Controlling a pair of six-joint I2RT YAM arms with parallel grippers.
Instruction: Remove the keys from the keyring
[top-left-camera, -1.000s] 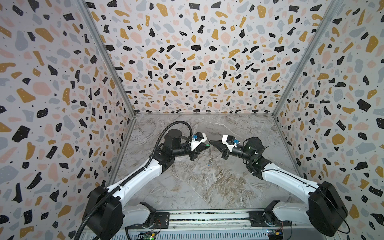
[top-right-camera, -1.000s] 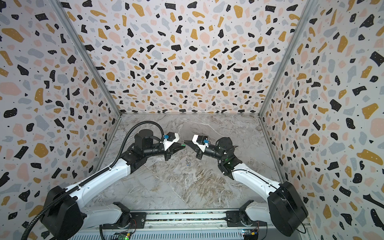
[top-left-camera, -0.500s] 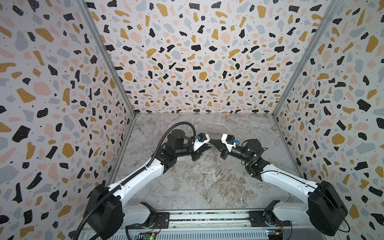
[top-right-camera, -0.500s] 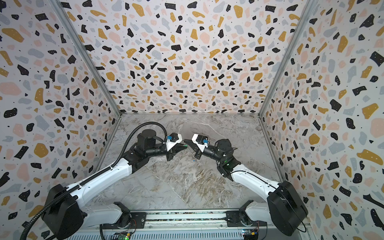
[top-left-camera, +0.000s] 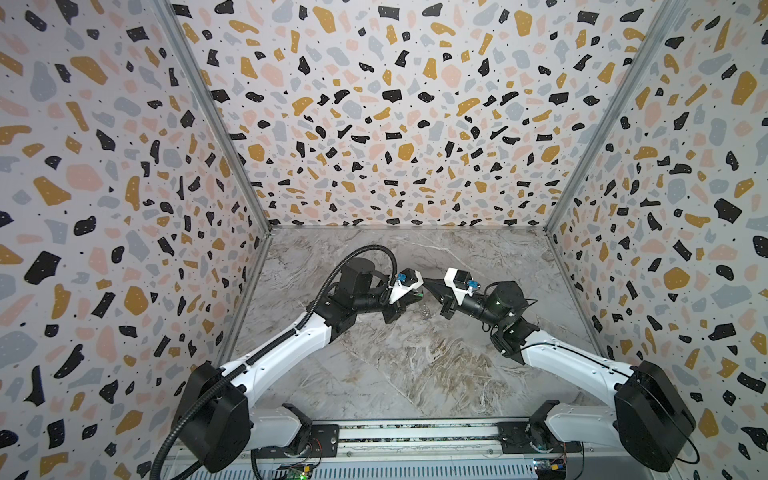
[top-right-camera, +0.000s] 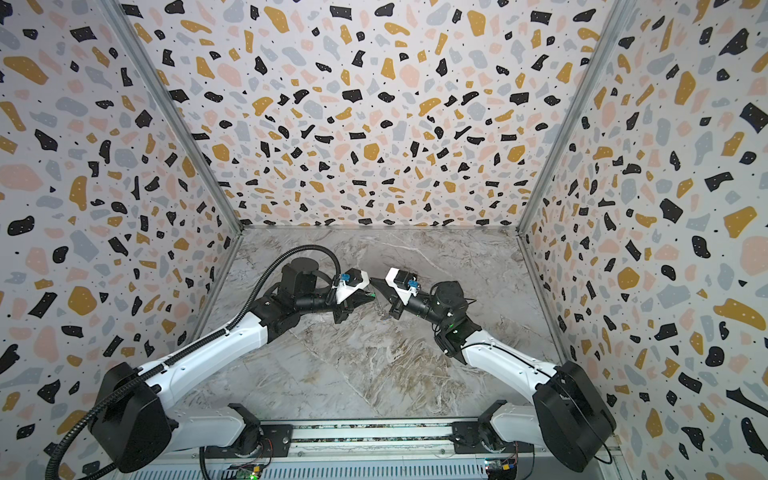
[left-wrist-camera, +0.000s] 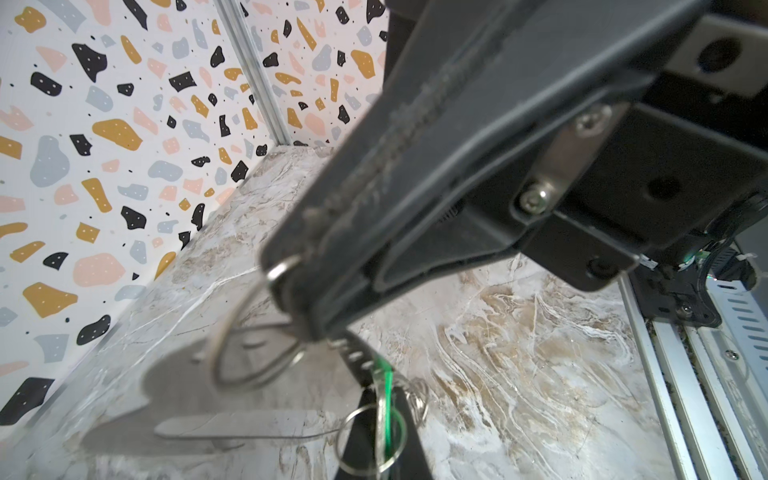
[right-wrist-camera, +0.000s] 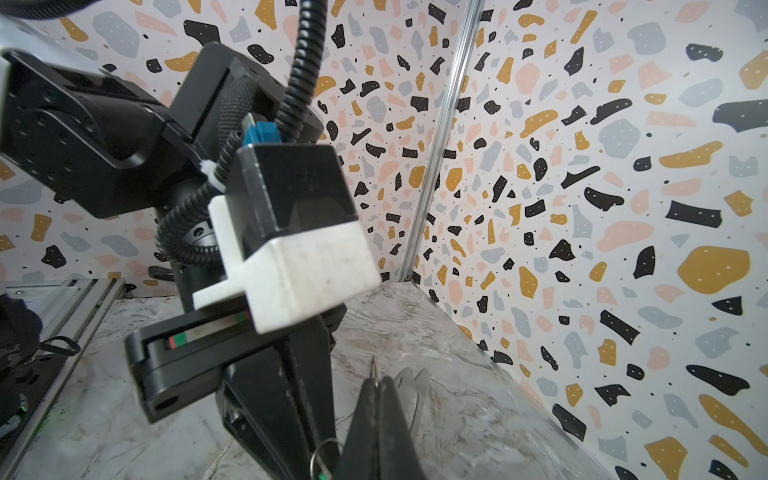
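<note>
Marble tabletop (top-left-camera: 415, 357) below raised tips: left gripper (left-wrist-camera: 293, 291) clamped on the green key (left-wrist-camera: 280, 266), right gripper (right-wrist-camera: 376, 388) shut beside it, key (left-wrist-camera: 387, 395) ringed, not yet freed; blue key unseen.

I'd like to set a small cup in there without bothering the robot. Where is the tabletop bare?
Widest bare patch: front middle of the table, bordered by the left arm, the right arm and the front rail. A narrower bare strip runs along the back wall. Crowded: mid-table, where left gripper and right gripper meet around the keyring and green key.
</note>
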